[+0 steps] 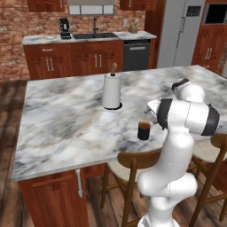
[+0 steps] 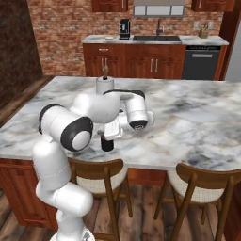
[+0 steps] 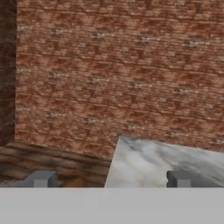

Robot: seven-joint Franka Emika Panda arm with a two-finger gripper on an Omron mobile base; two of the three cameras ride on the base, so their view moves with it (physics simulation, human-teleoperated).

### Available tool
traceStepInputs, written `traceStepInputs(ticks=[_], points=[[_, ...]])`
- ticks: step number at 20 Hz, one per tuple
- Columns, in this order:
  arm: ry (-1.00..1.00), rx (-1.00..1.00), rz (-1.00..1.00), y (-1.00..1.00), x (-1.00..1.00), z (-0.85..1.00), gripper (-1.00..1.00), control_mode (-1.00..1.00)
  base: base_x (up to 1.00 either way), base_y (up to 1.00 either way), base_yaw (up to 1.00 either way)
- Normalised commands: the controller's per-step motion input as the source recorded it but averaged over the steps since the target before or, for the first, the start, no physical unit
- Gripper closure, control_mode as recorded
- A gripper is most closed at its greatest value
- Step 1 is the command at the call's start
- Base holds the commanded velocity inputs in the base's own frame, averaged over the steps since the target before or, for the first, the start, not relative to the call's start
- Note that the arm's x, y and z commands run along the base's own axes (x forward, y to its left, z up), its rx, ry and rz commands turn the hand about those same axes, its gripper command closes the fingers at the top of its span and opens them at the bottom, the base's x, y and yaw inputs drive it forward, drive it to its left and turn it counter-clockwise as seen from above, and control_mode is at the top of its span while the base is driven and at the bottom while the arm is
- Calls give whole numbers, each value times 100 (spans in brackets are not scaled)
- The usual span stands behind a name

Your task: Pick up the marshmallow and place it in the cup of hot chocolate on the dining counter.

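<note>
The big table, a wide island with a grey-veined white marble top and red-brown wood cupboards, carries everything here. On it stands a tall white paper-towel roll with a wooden stick on top. Nearer the front edge sits the small dark brown cup of hot chocolate, standing upright on the marble.

The white arm bends low over the table, and its hand is just beside the cup. From the right base view the hand covers the top of the cup, but the hand is raised above the table and off to one side of the cup.

The claw is spread wide, with its two dark finger tips far apart and nothing between them. It looks out past the corner of the table toward the brick wall and the wood floor, not down at the cup.

The tiny pale marshmallow cannot be picked out on the table. It may already be in the cup, but the drink's top is too small and too hidden to tell.
</note>
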Motion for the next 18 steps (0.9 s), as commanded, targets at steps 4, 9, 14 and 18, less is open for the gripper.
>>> traceStepInputs(ticks=[4, 9, 14, 18], points=[[-40, 0, 0, 0, -92, 91, -100, -100, 0, 0, 0], [-41, 0, -1, 4, -96, 92, -100, -100, 0, 0, 0], [-41, 0, -4, 15, -97, 92, -100, -100, 0, 0, 0], [-37, 0, -6, 29, -100, 71, -100, -100, 0, 0, 0]])
